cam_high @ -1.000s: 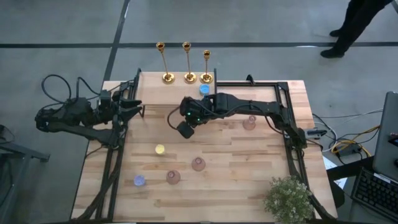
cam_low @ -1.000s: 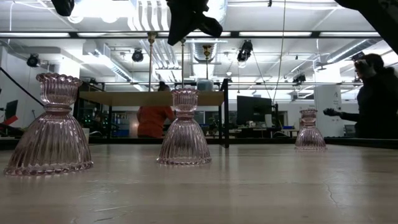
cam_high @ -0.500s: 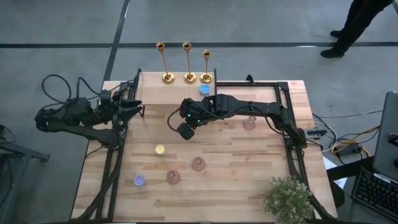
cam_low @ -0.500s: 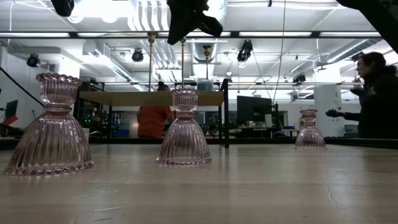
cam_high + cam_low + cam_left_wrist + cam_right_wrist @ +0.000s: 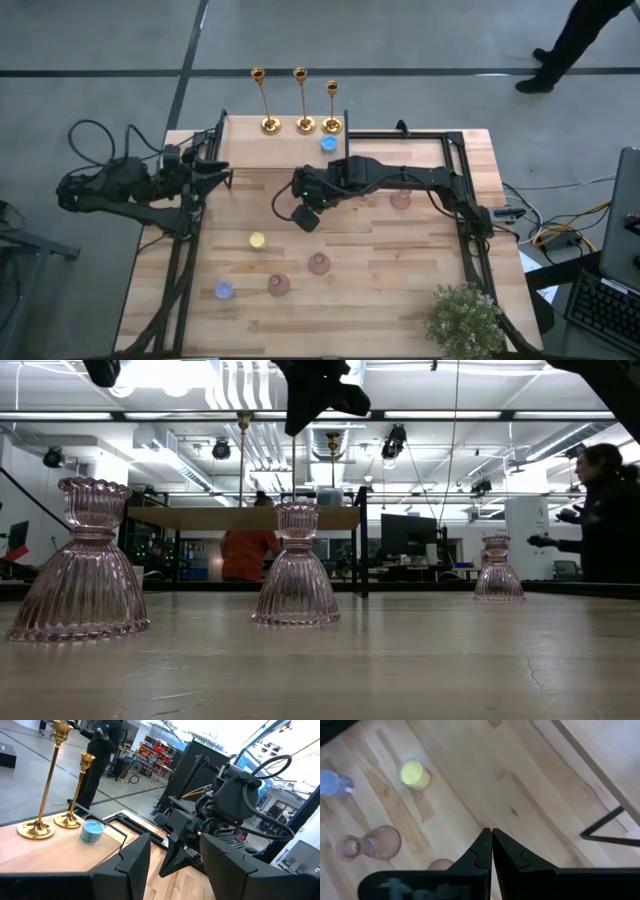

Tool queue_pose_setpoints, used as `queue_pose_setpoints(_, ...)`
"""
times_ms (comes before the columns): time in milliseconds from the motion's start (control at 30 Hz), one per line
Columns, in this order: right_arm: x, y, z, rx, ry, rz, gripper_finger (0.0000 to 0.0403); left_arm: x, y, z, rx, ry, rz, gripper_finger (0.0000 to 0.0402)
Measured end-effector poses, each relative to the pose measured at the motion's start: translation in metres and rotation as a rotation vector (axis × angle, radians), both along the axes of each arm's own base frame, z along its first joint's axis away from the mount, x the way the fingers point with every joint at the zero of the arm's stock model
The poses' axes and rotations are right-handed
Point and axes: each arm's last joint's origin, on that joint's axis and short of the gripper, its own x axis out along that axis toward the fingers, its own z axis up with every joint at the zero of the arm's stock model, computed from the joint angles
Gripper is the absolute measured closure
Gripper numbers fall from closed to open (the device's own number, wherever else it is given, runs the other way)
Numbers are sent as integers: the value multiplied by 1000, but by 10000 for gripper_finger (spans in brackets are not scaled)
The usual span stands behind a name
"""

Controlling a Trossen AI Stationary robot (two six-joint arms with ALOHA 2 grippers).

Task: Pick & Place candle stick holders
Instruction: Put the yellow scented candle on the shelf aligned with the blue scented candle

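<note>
Three gold candle stick holders point(image 5: 268, 124) point(image 5: 304, 124) point(image 5: 332, 125) stand upright on their round bases in a row at the table's far edge. Two of them point(image 5: 46, 790) point(image 5: 77, 790) show in the left wrist view. My right gripper point(image 5: 305, 219) hangs shut above the table's middle, slanting down, near of the row and touching nothing; its fingertips point(image 5: 491, 834) meet over bare wood. My left gripper point(image 5: 224, 175) waits open at the table's left edge, pointing level, nothing between its fingers point(image 5: 172, 870).
A blue candle point(image 5: 327, 144) sits just near of the gold row. On the table stand a yellow candle point(image 5: 257, 240), a purple candle point(image 5: 224, 290) and three pink glass holders point(image 5: 319, 264) point(image 5: 278, 284) point(image 5: 401, 199). A plant point(image 5: 465, 320) fills the near right corner. People stand beyond the table.
My right gripper has tipped a little more steeply down, its tip swinging slightly toward the table's near right. It has stayed shut.
</note>
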Motion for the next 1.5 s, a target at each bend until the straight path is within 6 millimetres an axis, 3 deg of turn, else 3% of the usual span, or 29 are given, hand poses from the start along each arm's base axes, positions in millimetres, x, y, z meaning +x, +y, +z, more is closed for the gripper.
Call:
queue_pose_setpoints(400, -10, 36, -3, -9, 90, 96, 394, 6, -1, -2, -18, 16, -14, 225)
queue_pose_setpoints(667, -12, 40, -5, -15, 119, 111, 394, 9, -5, -9, -84, 75, -111, 225)
queue_pose_setpoints(967, -12, 42, 8, -21, 26, 136, 394, 31, -14, -53, -273, 543, -242, 225)
queue_pose_setpoints(1200, -14, 35, 34, -46, -141, 112, 394, 53, -22, -79, -128, 828, -419, 225)
queue_pose_setpoints(1500, -25, 33, 59, -96, -251, 70, 394, 75, -26, -98, -13, 978, -464, 225)
